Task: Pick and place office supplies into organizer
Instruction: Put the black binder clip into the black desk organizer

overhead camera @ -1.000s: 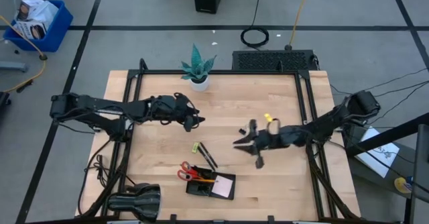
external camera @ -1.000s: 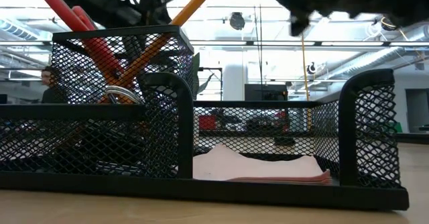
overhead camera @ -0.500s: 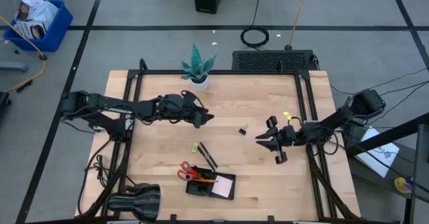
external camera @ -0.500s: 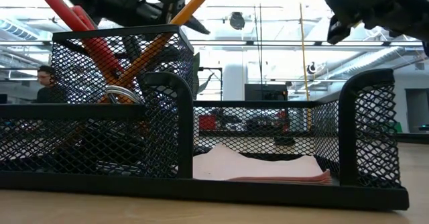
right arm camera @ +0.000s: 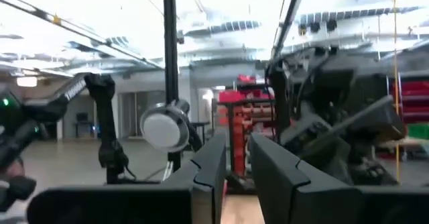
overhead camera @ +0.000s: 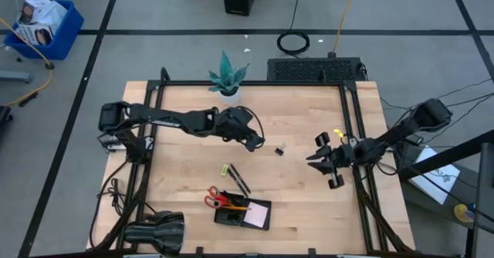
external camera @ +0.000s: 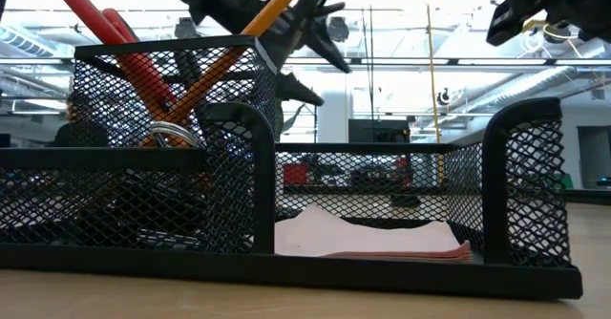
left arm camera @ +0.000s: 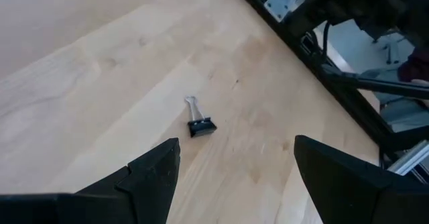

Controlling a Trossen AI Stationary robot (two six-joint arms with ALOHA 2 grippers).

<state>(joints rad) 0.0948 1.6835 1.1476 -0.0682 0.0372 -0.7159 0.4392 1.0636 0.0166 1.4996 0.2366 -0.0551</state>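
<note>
On the wooden counter [overhead camera: 193,165] a binder clip [overhead camera: 279,149] lies mid-table, just right of the spread left hand [overhead camera: 257,142]; its wrist view shows the clip's wire handles. The organizer [overhead camera: 243,214] sits near; right hand [overhead camera: 329,164], fingers nearly together, hangs right

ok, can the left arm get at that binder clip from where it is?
Probably yes. The left gripper is open and hangs just short of the binder clip, which lies alone on bare table with nothing between them. The right gripper is off toward the table's right edge.
</note>
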